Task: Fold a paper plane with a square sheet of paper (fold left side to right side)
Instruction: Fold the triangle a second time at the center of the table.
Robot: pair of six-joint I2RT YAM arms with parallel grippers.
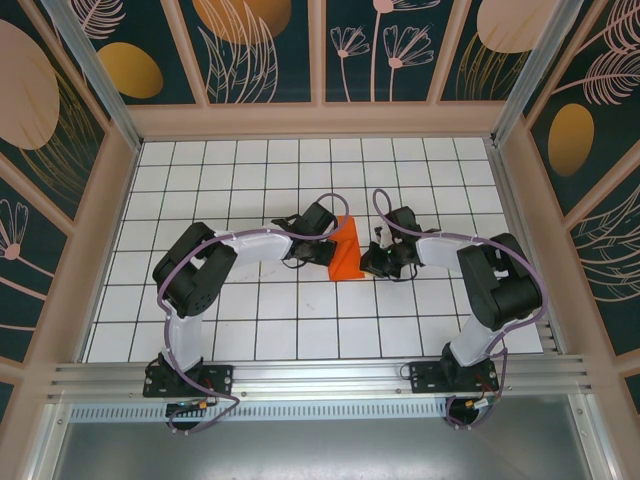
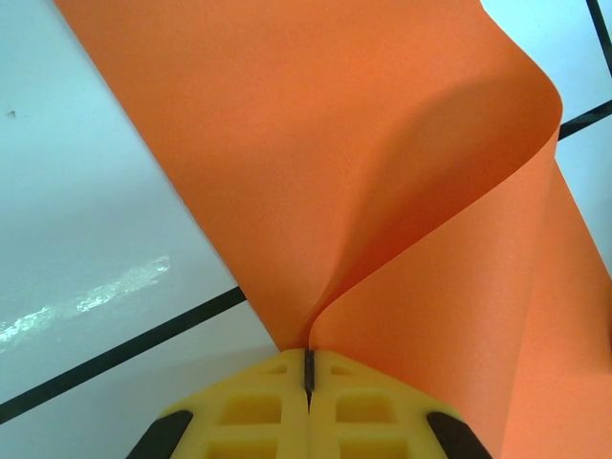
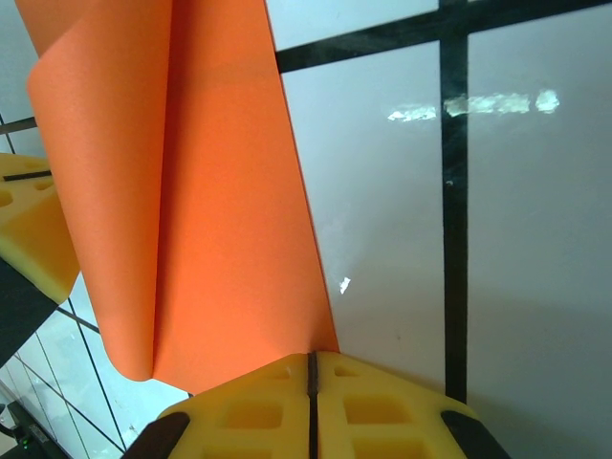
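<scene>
The square sheet of paper is bright orange, partly folded and standing up off the floor between my two grippers. In the left wrist view the sheet curls over in a loop, and my left gripper is shut on its near edge. My right gripper is shut on a lower corner of the sheet, whose left part rolls over in a soft fold. From above, the left gripper and right gripper stand close on either side of the paper. No dart-shaped paper plane is in view.
A white floor with a black grid lies under the arms, inside a walled enclosure. A yellow finger of the left gripper shows at the left edge of the right wrist view, close behind the paper.
</scene>
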